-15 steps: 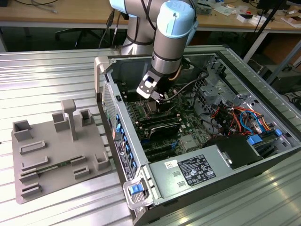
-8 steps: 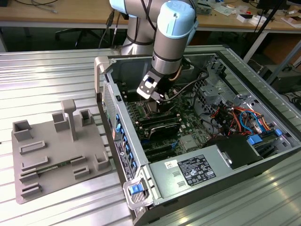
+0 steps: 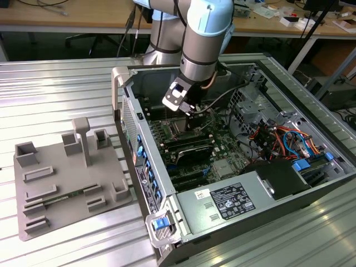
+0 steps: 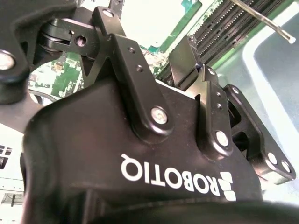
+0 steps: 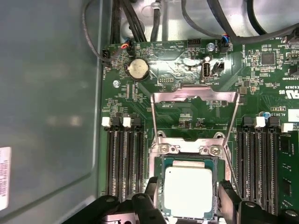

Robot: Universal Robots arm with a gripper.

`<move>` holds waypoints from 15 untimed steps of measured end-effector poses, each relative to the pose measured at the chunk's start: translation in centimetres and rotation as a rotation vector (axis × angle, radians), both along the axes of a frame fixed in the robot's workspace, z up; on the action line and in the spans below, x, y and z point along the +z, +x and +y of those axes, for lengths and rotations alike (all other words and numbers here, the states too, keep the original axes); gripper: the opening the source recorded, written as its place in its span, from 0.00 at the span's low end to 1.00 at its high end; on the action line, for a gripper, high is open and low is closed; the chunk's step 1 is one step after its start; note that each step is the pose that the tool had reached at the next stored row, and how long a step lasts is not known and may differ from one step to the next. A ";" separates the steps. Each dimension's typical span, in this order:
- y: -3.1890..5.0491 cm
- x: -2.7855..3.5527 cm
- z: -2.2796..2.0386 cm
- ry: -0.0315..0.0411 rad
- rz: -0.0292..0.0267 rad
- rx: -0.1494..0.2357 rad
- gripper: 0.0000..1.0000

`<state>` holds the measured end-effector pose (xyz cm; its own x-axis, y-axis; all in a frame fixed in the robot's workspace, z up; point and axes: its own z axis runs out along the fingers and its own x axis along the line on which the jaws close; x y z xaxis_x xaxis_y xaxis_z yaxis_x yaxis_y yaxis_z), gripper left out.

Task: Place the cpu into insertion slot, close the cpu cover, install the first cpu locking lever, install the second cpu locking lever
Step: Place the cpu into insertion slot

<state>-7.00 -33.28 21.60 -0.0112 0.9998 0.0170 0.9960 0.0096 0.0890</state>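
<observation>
Open computer case lies on the ribbed metal worktop toward the exterior view's right edge, with a grey fixture tray beside it toward the left edge. Arm reaches down into the case, the claw low over the green board. In the first wrist view the cpu sits in the insertion slot and the cpu cover stands raised; the claw straddles the cpu on 2 sides, and I cannot tell if it is grasping or released.
</observation>
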 end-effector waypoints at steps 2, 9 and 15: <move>0.00 0.13 0.06 -0.0003 0.0002 0.000 0.60; -0.01 -0.06 0.10 -0.0001 0.0022 0.000 0.11; 0.00 -0.62 -0.08 -0.0001 0.0074 0.000 0.11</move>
<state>-7.00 -33.36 20.99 -0.0110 0.9998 0.0170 0.9966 0.0096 0.0816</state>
